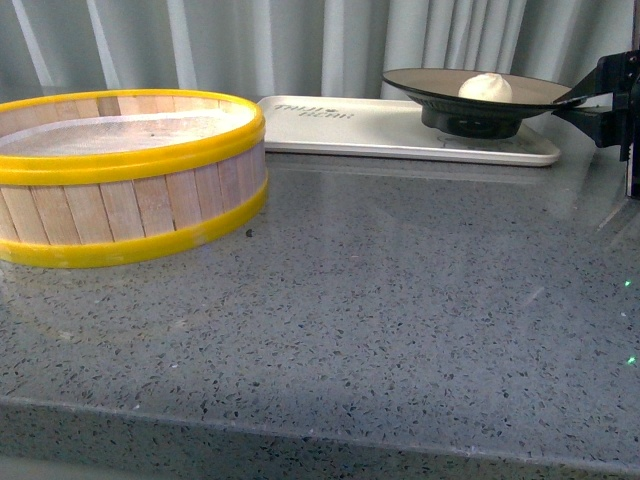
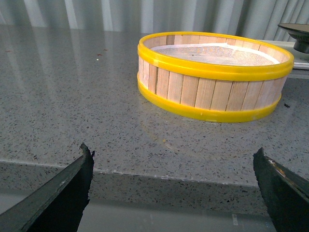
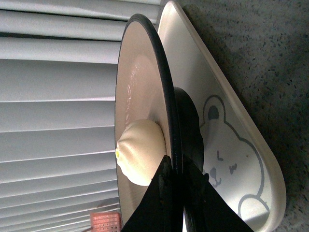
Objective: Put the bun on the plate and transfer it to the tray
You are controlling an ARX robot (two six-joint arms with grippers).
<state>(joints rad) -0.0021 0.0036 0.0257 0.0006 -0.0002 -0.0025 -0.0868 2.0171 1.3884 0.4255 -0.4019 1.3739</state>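
Jaws of the right gripper (image 3: 176, 191) pinch the glossy black rim of the plate (image 1: 430, 84), 1 above and 1 below, at the upper right of the front view. The bun (image 1: 485, 88) sits about the middle of the plate's tan inside. The plate's foot is over the tray (image 1: 340, 135); whether it touches, I cannot tell. Stiff and slick, the plate is best held level by its rim, since the soft, light bun could roll. Left gripper (image 2: 174, 193) jaws stand wide apart, empty, near the steamer basket (image 2: 212, 87).

bun (image 1: 485, 87) on plate (image 1: 440, 88), over tray (image 1: 390, 135)
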